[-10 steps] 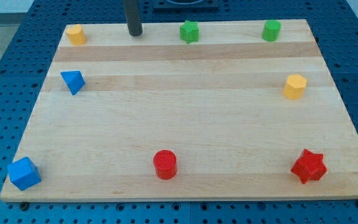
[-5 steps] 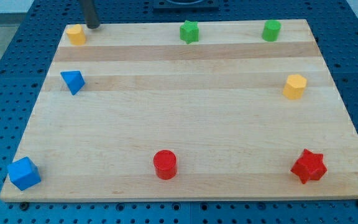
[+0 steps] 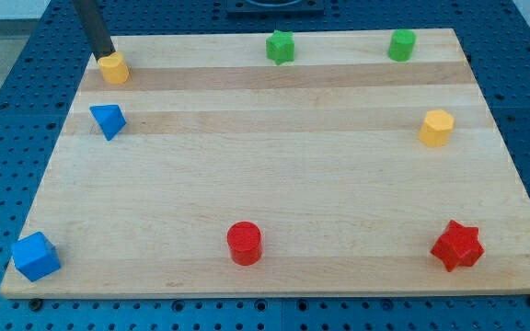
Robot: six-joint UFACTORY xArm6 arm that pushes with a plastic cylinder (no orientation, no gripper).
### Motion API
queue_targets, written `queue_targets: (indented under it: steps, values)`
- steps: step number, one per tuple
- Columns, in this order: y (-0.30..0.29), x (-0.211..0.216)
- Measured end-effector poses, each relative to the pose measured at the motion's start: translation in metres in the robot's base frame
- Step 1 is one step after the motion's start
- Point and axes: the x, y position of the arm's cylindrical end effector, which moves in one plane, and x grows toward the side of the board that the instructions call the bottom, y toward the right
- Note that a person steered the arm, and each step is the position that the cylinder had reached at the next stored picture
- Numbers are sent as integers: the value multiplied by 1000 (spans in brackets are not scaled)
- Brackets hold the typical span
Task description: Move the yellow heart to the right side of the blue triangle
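The rod is cut off by the view's top edge, so only its lower length is seen; no pincer is shown, and the arm ends in my tip [image 3: 105, 56]. The tip is set at the upper left edge of the yellow heart [image 3: 113, 67], touching it or nearly so; actual contact cannot be made out. The heart's lobes are too small to be read clearly, and it appears as a small rounded yellow lump with a paler top face. It is found in the table's [image 3: 274, 184] top left corner, just above the blue triangle [image 3: 108, 120] and apart from it.

Along the view's top a green star [image 3: 281, 46] and a green cylinder [image 3: 400, 44] are placed. A yellow hexagon [image 3: 436, 128] is seen at the right. Along the bottom a blue cube [image 3: 36, 256], a red cylinder [image 3: 244, 243] and a red star [image 3: 455, 245] are spread out.
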Motion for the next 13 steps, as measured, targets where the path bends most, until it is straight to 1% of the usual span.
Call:
queue_targets:
  steps: [2,5,13]
  values:
    - [3,29]
    - [39,62]
    - [131,94]
